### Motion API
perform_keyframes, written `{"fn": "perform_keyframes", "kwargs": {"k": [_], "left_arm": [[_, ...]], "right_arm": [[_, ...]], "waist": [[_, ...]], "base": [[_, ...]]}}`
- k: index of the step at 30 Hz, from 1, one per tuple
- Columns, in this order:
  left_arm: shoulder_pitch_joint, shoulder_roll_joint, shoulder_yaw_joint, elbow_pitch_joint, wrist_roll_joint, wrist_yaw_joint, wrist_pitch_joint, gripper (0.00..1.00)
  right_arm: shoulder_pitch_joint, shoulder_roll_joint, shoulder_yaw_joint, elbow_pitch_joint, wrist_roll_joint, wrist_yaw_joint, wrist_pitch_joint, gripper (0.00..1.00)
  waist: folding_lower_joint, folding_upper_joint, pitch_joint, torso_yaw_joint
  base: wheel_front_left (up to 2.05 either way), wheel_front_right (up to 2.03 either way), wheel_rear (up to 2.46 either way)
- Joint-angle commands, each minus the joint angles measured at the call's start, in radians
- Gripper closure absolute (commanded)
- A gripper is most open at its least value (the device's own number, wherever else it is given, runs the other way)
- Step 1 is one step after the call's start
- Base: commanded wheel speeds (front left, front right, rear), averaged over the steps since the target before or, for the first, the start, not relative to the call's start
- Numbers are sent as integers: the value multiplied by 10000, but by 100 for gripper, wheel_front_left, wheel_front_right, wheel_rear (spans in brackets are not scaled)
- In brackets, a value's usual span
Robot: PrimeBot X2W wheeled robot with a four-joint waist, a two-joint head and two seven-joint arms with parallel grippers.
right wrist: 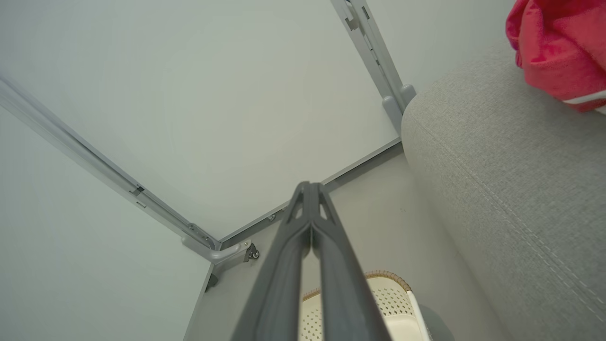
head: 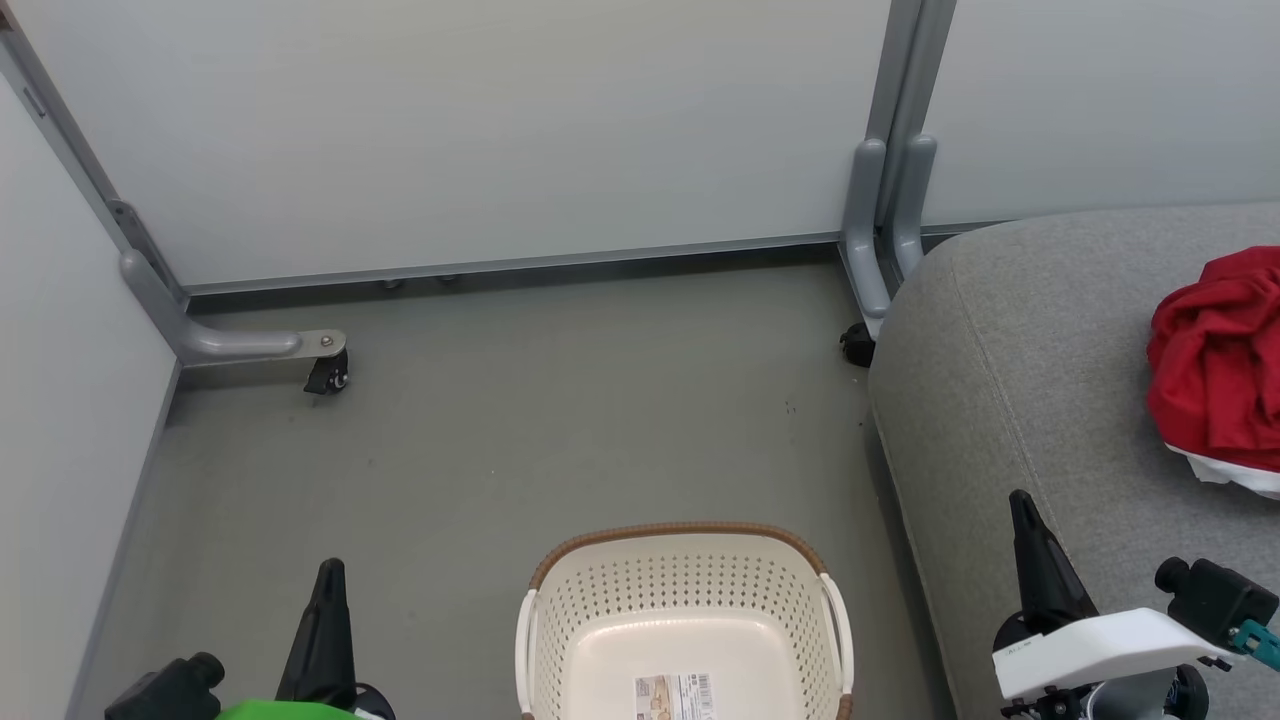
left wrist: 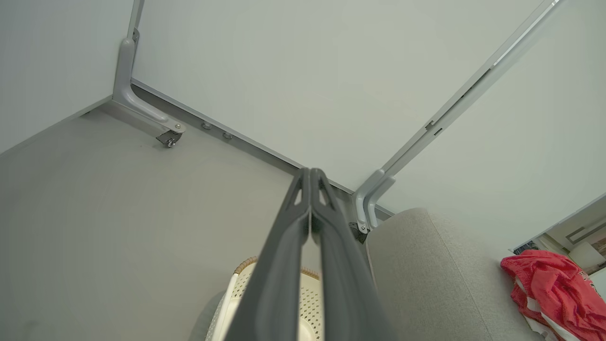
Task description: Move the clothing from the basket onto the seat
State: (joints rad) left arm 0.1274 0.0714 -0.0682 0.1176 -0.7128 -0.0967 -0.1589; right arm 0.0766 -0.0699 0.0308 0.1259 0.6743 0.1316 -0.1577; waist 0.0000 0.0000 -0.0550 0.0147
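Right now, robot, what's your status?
Left tool, right tool shut, holding nothing. Clothing heaped on seat. Basket shows just its sticker. No obstacle seen.

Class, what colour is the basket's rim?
The basket has a brown rim; head view shows it best.

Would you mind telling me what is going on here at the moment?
The robot's job is to move the clothing from the basket onto the seat. The red clothing lies bunched on the grey seat, and the part of the basket in view holds just a sticker. The left gripper and right gripper are both shut, empty, and apart from the clothing.
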Motion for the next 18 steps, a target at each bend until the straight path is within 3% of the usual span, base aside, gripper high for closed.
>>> {"fn": "perform_keyframes", "kwargs": {"k": [1,18], "left_arm": [[-356,79,72,-56,-423,-51,76,100],[-863,139,342,240,-2712,-126,604,100]], "right_arm": [[-294,-65,-59,-70,411,-4,88,100],[-693,-123,-251,226,2785,-6,621,100]], "waist": [[0,0,9,-2],[0,0,113,-28]], "base": [[0,0,0],[0,0,0]]}}
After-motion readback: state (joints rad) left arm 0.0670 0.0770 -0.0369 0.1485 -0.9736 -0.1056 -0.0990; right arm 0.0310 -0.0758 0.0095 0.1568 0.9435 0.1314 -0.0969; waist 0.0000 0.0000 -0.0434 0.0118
